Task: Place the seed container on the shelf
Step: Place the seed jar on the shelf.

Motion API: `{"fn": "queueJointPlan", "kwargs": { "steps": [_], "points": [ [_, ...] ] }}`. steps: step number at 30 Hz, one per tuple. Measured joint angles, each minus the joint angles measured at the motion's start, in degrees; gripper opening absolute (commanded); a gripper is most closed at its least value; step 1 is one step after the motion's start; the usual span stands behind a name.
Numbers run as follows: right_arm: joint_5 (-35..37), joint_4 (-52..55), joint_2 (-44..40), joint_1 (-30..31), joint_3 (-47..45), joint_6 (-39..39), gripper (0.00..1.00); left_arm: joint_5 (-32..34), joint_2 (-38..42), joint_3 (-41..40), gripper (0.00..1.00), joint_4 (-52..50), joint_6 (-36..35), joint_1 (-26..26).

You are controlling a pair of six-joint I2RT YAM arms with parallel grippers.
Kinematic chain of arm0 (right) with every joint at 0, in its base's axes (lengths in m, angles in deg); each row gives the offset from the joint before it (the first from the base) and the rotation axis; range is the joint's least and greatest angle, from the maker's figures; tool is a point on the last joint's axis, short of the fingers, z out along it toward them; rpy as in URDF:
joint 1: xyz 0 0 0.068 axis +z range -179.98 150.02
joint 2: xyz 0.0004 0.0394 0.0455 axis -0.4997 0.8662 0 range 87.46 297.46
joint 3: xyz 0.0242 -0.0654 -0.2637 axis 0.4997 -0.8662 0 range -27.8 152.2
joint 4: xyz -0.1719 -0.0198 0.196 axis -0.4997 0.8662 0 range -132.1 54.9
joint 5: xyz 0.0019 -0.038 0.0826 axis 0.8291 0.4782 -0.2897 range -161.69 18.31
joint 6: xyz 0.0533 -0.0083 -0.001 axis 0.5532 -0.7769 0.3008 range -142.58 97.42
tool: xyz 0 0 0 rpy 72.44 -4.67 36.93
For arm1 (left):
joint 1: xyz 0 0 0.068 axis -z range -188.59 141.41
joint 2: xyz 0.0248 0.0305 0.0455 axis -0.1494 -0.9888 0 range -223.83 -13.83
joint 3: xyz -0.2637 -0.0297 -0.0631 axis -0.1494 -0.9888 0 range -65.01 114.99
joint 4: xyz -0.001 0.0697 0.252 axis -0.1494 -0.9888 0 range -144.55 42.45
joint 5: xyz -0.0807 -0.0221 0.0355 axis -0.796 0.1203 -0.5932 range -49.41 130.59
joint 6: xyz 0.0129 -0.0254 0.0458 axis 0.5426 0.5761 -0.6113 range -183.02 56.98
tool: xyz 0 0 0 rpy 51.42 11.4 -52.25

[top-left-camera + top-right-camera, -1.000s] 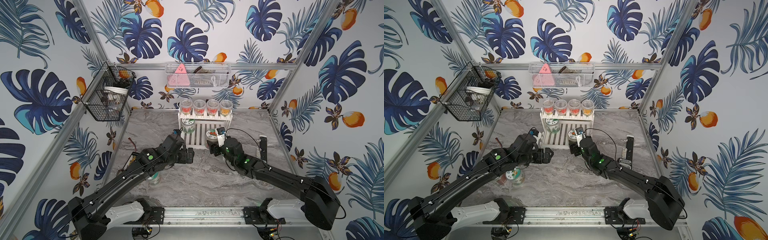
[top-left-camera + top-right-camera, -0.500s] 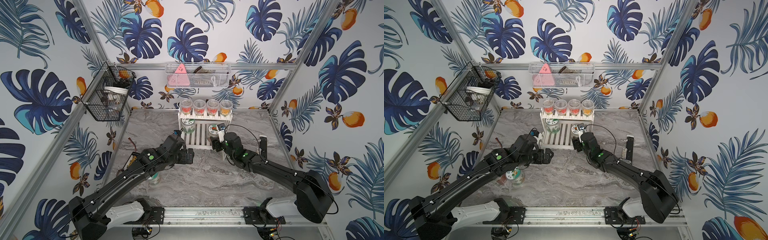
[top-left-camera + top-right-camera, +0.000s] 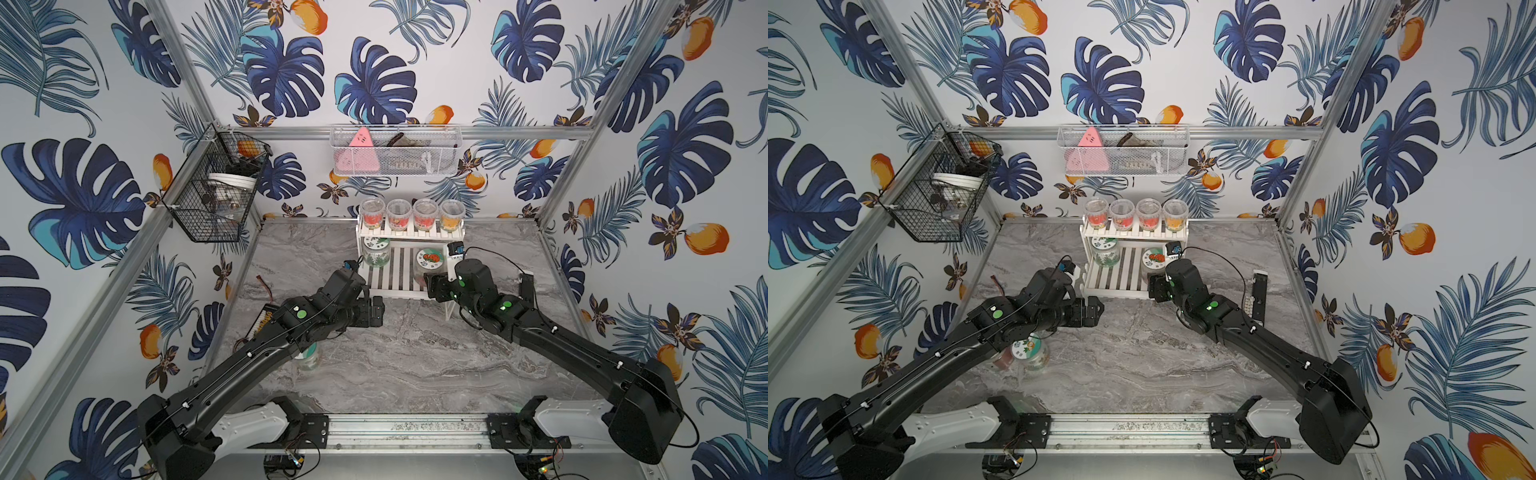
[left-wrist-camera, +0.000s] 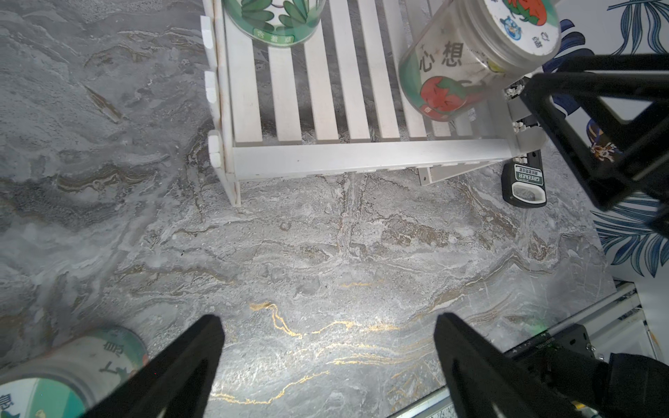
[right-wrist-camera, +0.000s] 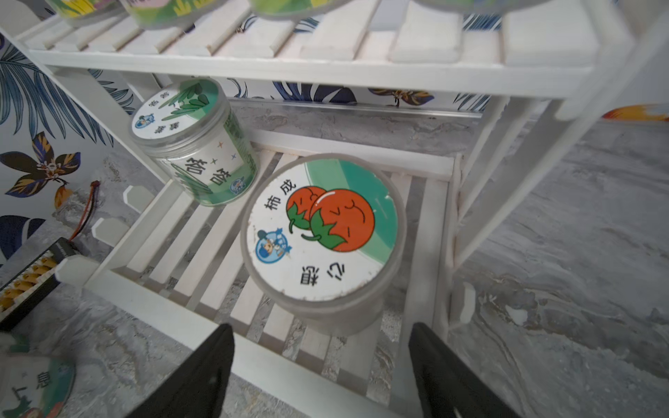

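Note:
The seed container [image 5: 322, 231], a clear jar with a tomato picture on its lid, stands on the lower tier of the white shelf [image 5: 163, 304], toward its right end; both top views show the seed container [image 3: 430, 259] [image 3: 1153, 258] there. My right gripper [image 5: 320, 327] is open just in front of the jar, fingers apart from it on either side. It shows in both top views, right gripper [image 3: 432, 286] [image 3: 1156, 286], at the shelf's front edge. My left gripper [image 4: 325, 322] hangs open and empty over bare table in front of the shelf [image 4: 362, 159].
A green-lidded jar [image 5: 192, 144] stands at the lower tier's left end; several jars line the upper tier [image 3: 411, 214]. Another jar [image 3: 1030, 351] sits on the table under my left arm. A black tool [image 4: 523, 181] lies right of the shelf. Black wire basket [image 3: 216, 195] and white mesh basket [image 3: 395, 151] hang on the walls.
My right wrist has swung toward the back right while its fingers stay at the shelf's front. The tomato jar has shifted a little toward the back right on the lower tier. The left arm has not moved.

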Motion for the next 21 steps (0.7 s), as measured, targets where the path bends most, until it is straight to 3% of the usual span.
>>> {"fn": "queueJointPlan", "kwargs": {
  "steps": [9,21],
  "points": [
    [-7.1,5.2,1.8,0.0,2.6,8.8,0.67,-1.4,-0.6,0.2,0.99,0.8,-0.3,-1.7],
    [-5.0,2.7,9.1,0.0,6.3,11.7,0.59,-2.4,-0.7,0.4,0.99,0.9,-0.3,-2.3]
  ]
}}
